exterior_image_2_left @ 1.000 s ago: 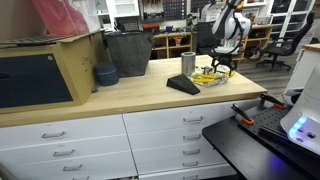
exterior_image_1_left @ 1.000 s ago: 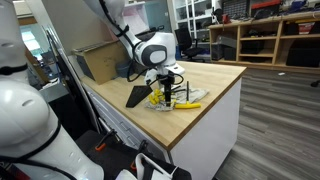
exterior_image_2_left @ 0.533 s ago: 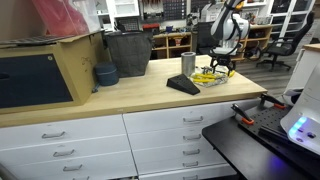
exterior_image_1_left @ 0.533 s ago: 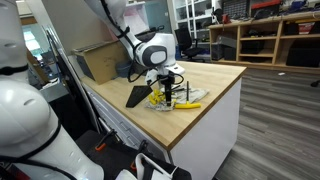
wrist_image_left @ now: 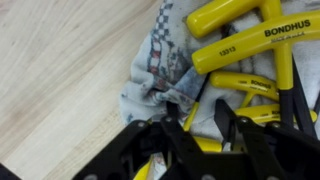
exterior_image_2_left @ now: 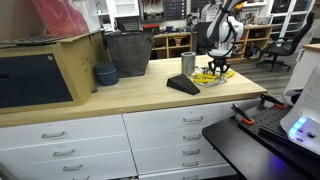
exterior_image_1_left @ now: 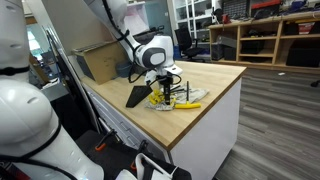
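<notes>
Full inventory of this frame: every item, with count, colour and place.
yellow T-handle hex keys: several, yellow handles, piled on the rag
patterned cloth rag: 1, white-grey print, under the keys
black wedge-shaped block: 1, black, beside the rag
metal cup: 1, silver, behind the wedge
blue bowl: 1, blue, mid-bench
dark bin: 1, dark grey, behind the bowl
brown box with dark front panel: 1, at the bench end
light wooden benchtop: 1, over white drawers
gripper: 1, black, down at the keys; open or shut unclear
</notes>
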Controlling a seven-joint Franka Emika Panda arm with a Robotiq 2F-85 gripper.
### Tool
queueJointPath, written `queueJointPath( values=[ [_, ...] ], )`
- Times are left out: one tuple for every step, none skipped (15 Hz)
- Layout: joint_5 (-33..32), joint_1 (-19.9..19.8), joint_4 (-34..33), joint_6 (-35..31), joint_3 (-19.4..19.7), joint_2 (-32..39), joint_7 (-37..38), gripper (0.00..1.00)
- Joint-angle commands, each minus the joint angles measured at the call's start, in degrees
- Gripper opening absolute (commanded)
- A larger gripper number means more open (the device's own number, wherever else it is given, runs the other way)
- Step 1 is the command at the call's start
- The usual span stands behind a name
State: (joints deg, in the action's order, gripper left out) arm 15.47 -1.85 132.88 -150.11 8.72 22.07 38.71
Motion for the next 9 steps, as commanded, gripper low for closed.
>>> queueJointPath(
  values=[
    [-0.43, 1.05, 0.02, -1.64, 0.4, -0.13, 1.45, 0.14],
    [-0.8, 1.16, 0.6, -2.02, 0.57, -0.79, 1.26, 0.06],
    [-1.57, 1.43, 1.28, -2.45, 0.93, -1.62, 1.33, 0.02],
    [-2.87, 1.92, 2.13, -2.89, 1.34, -2.74, 1.33, 0.0],
    [-4.04, 2.33, 2.8, -3.39, 1.61, -3.62, 1.4, 0.03],
    [-5.07, 2.58, 3.64, -3.79, 1.6, -4.57, 0.74, 0.08],
    [-5.69, 2.69, 4.48, -4.17, 1.32, -5.49, 0.01, 0.02],
    [-5.97, 2.56, 5.42, -4.16, 0.73, -6.51, -1.12, 0.03],
    [-7.23, 3.0, 6.43, -4.59, 0.85, -7.45, -1.52, 0.03]
  ],
)
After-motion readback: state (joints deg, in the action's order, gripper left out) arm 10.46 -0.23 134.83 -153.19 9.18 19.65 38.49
